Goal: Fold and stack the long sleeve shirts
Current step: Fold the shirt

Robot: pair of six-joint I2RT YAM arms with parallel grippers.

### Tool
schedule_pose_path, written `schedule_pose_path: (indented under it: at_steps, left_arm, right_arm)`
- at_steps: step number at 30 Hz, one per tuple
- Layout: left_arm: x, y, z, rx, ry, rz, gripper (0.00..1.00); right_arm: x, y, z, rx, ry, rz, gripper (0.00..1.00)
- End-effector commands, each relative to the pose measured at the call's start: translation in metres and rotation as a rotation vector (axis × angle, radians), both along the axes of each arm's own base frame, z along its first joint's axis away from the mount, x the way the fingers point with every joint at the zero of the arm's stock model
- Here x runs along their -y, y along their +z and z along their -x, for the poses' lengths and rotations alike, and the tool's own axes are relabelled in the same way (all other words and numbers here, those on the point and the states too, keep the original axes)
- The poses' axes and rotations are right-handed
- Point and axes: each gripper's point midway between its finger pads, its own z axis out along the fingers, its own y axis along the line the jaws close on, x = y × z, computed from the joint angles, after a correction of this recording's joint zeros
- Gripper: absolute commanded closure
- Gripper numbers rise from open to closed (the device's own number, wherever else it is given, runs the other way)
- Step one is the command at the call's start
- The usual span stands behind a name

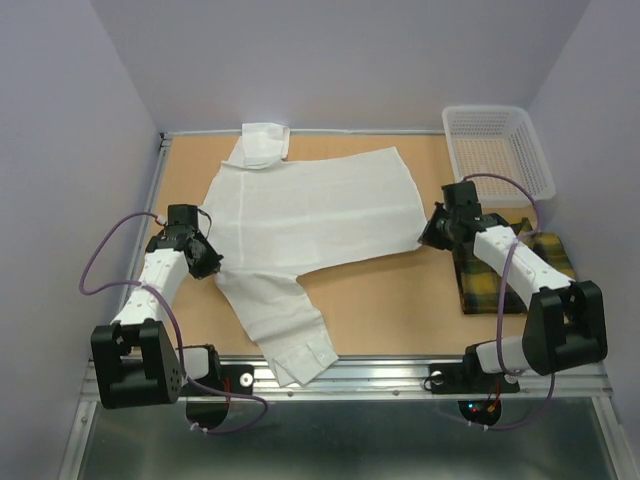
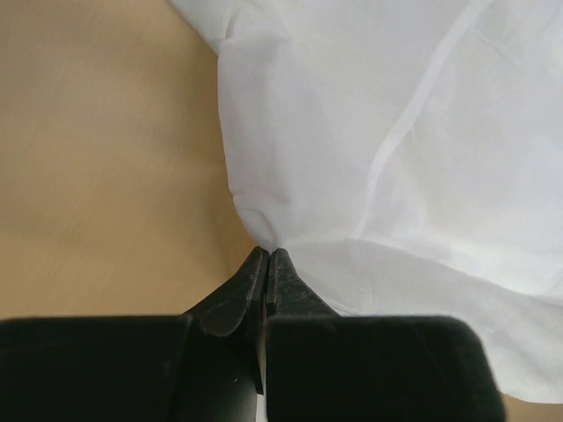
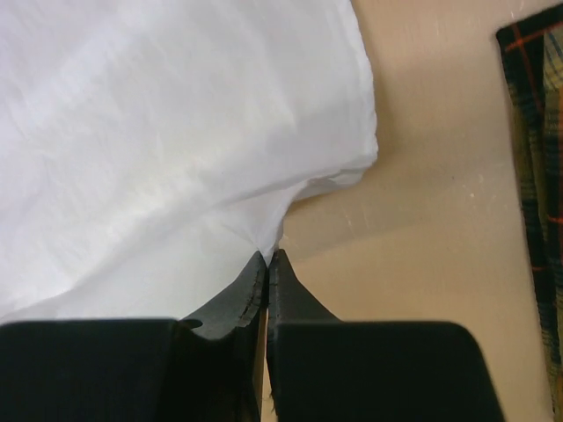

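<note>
Wooden table: the white shirt is spread flat across its middle. One sleeve lies folded at the far edge; the other runs to the near edge, cuff reaching the metal rail.

White mesh basket: far right corner, apart from both shirts.

Plaid shirt: folded, near right, partly under the right arm. Just beside the white shirt's right hem, not touching it.

Left gripper: at the white shirt's left side, where the sleeve meets the body. Left wrist view shows the jaws pressed together on a pinch of the cloth edge, the shirt fanning out ahead and to the right.

Right gripper: at the shirt's near right corner. Jaws clamped together on the hem, cloth spreading ahead and left; bare table and plaid to the right.
</note>
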Motion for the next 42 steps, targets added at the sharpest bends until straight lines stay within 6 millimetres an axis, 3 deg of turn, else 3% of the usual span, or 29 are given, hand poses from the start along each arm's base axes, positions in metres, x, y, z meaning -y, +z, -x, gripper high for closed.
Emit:
schedule_pose_path:
  at_steps: [1, 11, 21, 26, 32, 37, 42]
  left_arm:
    - [0.000, 0.014, -0.022, 0.047, -0.041, -0.001, 1.00]
    - [0.000, 0.000, -0.032, 0.024, -0.040, 0.018, 0.99]
    - [-0.002, -0.012, -0.055, 0.022, -0.021, 0.047, 0.98]
    - [-0.001, -0.013, -0.061, 0.017, -0.029, 0.053, 0.91]
    - [0.000, -0.013, -0.065, 0.024, -0.032, 0.062, 0.81]
    - [0.002, -0.008, -0.070, 0.039, -0.043, 0.073, 0.71]
    - [0.001, 0.003, -0.076, 0.072, -0.034, 0.073, 0.54]
  right_arm:
    - [-0.003, 0.027, -0.033, 0.064, 0.030, 0.029, 0.99]
    - [-0.013, 0.013, -0.073, 0.024, 0.075, 0.047, 0.99]
    - [-0.007, -0.024, -0.089, -0.056, 0.045, 0.099, 0.95]
    - [-0.001, -0.037, -0.093, -0.082, 0.014, 0.132, 0.92]
    - [0.023, -0.047, -0.086, -0.107, -0.040, 0.188, 0.75]
    - [0.031, -0.032, -0.091, -0.068, -0.056, 0.196, 0.60]
    - [0.031, -0.006, -0.095, -0.002, -0.062, 0.187, 0.53]
